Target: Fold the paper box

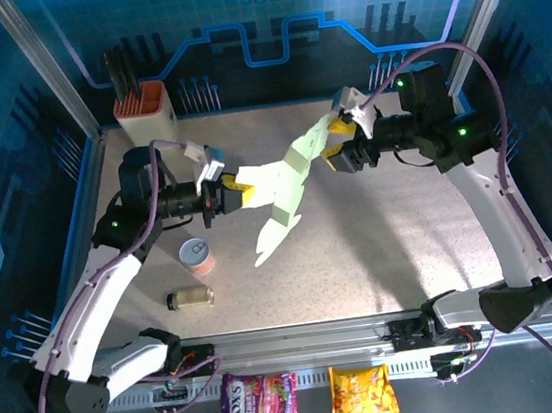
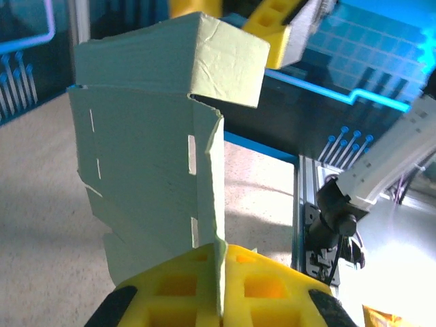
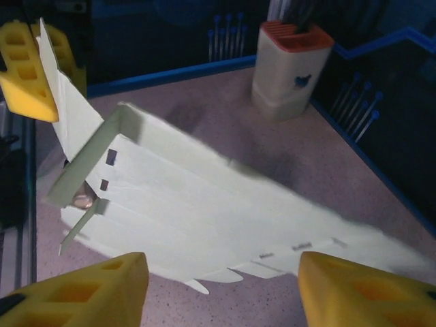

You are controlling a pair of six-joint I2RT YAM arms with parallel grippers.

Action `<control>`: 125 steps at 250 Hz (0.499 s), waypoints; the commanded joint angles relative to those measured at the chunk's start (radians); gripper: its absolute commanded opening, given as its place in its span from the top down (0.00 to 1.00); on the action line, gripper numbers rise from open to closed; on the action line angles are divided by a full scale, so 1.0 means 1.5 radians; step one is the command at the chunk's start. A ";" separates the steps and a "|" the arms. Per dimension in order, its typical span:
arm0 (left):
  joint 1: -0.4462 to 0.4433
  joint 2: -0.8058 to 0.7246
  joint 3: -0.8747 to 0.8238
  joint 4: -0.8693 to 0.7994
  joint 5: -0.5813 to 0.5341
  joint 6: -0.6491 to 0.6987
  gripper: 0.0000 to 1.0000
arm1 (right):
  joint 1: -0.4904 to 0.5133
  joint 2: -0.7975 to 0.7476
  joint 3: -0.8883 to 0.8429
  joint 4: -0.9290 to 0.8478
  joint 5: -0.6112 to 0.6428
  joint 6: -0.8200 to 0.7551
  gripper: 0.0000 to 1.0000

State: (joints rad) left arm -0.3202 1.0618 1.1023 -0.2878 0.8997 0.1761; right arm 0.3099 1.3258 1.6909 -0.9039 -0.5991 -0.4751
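In the top view, at centre left, the left gripper (image 1: 242,188) is seen clamped on one edge of the box (image 1: 288,180), a partly folded sheet slanting across mid-frame. At upper right, the right gripper (image 1: 339,143) is held with fingers apart by its top flap.

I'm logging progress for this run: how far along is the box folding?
Early. Done: one end flap of the paper box is creased over. In hand: the left gripper pinches one edge, holding the sheet up; the right gripper sits open at the other end. Remaining: most panels lie flat, slots unfilled, no box shape.
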 commanded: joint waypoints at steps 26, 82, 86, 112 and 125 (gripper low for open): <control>-0.019 -0.061 -0.047 -0.011 0.049 0.150 1.00 | 0.065 -0.019 0.063 -0.121 0.017 -0.090 0.31; -0.028 -0.066 -0.042 -0.056 0.056 0.202 1.00 | 0.143 -0.011 0.101 -0.231 0.037 -0.124 0.29; -0.029 -0.067 -0.043 -0.056 0.054 0.204 1.00 | 0.150 -0.010 0.103 -0.240 0.040 -0.122 0.29; -0.031 -0.068 -0.046 -0.060 0.046 0.214 1.00 | 0.194 -0.001 0.111 -0.280 0.086 -0.081 0.35; -0.031 -0.069 -0.047 -0.064 0.043 0.218 1.00 | 0.213 -0.003 0.106 -0.294 0.101 -0.061 0.39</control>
State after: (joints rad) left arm -0.3595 0.9749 1.0439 -0.3550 0.9401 0.4358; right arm 0.5701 1.3186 1.8282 -1.2137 -0.5209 -0.6174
